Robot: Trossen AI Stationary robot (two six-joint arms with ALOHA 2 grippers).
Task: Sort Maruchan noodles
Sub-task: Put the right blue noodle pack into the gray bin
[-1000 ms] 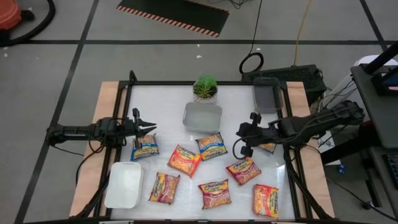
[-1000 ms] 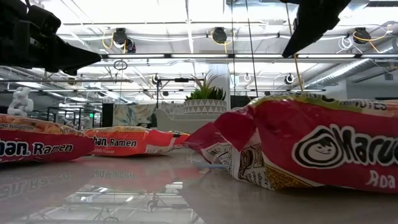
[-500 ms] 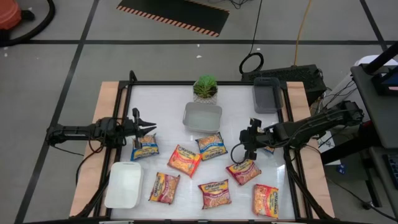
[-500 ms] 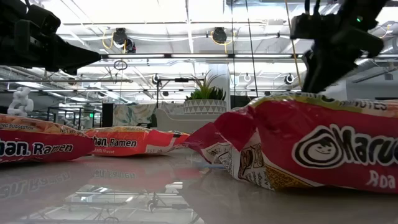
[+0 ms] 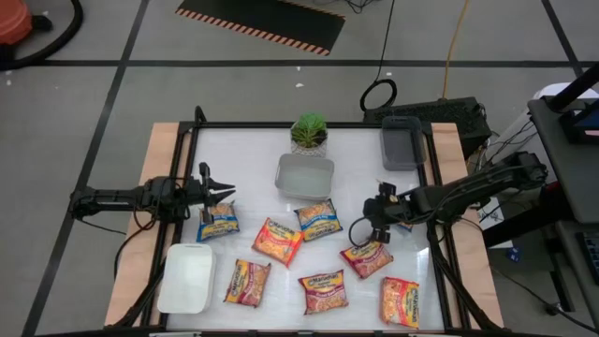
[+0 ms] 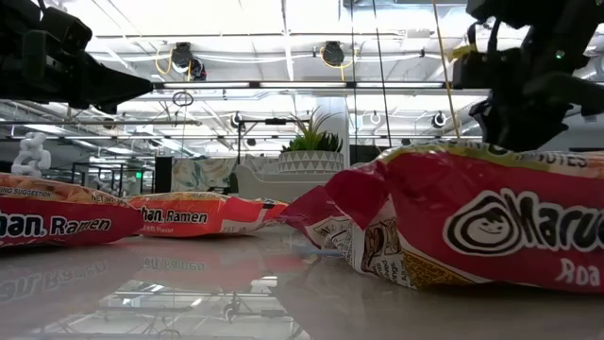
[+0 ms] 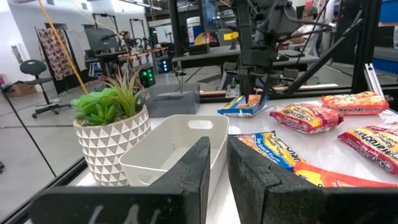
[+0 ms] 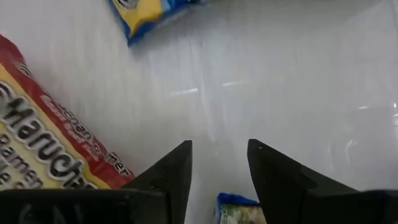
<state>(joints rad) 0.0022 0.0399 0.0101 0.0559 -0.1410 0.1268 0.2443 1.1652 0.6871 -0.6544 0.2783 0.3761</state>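
Two arms over the tabletop (image 5: 253, 140). Right gripper (image 5: 372, 231) hangs beside a blue noodle packet, fingers apart, empty. Left gripper (image 5: 225, 194) waits at left above a blue packet (image 5: 218, 223), fingers nearly together, empty.

One camera hangs overhead, looking straight down on the whole table (image 5: 309, 140). Another sits at tabletop level, facing across into the room. Each wrist camera peers past its own fingers. The potted plant (image 5: 309, 132) shows overhead, low and from the left wrist

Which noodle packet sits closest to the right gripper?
The blue packet mostly hidden under the right arm; the red ones lie farther off.
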